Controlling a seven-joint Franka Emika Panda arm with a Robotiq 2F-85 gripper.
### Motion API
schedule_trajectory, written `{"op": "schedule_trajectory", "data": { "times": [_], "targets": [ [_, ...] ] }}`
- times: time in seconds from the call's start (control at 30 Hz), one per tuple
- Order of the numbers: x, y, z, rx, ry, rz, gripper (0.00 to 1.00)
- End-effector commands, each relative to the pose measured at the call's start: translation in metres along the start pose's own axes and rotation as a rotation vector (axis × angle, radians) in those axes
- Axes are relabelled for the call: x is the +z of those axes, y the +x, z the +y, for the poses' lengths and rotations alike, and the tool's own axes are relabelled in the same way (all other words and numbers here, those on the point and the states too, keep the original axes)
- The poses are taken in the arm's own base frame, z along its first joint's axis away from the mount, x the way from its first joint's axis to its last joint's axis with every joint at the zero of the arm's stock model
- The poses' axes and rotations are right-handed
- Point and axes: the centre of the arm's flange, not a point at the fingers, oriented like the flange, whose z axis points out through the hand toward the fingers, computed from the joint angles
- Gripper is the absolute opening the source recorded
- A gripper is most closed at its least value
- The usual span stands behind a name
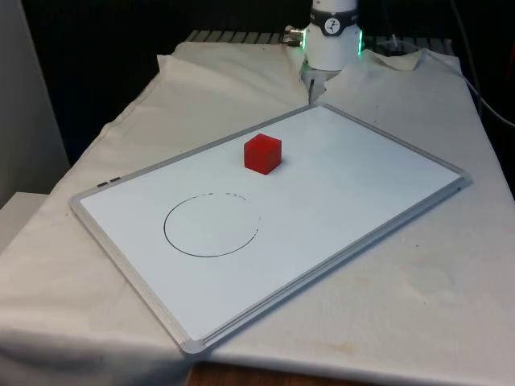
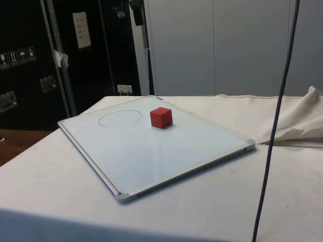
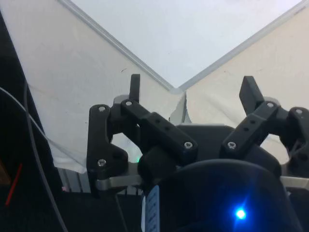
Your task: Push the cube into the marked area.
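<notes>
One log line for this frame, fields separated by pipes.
gripper open, above whiteboard corner | red cube on board, outside drawn circle | no contact | push not begun

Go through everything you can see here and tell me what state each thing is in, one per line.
red cube: upright on the whiteboard, outside the circle, untouched.
drawn circle: nothing inside it.
whiteboard: flat on the cloth, set at an angle.
gripper: open, holding nothing, above the whiteboard's far corner.
white cloth: draped over the table, rumpled at the far end.
</notes>
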Motion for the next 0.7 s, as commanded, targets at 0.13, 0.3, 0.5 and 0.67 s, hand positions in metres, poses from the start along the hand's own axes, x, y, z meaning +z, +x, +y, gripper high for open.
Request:
{"op": "schedule_trajectory", "data": {
  "times": [0.13,0.3,0.5,0.67],
  "targets": [
    [0.0000,0.0000,0.0000,0.000,0.000,0.000,0.75],
    [0.0000,0.0000,-0.0010,0.000,-0.002,0.000,0.55],
    [0.0000,0.0000,-0.0010,0.000,-0.002,0.000,0.23],
    [0.0047,-0.0047,0.0022,-0.001,-0.004,0.013,0.00]
  ]
}}
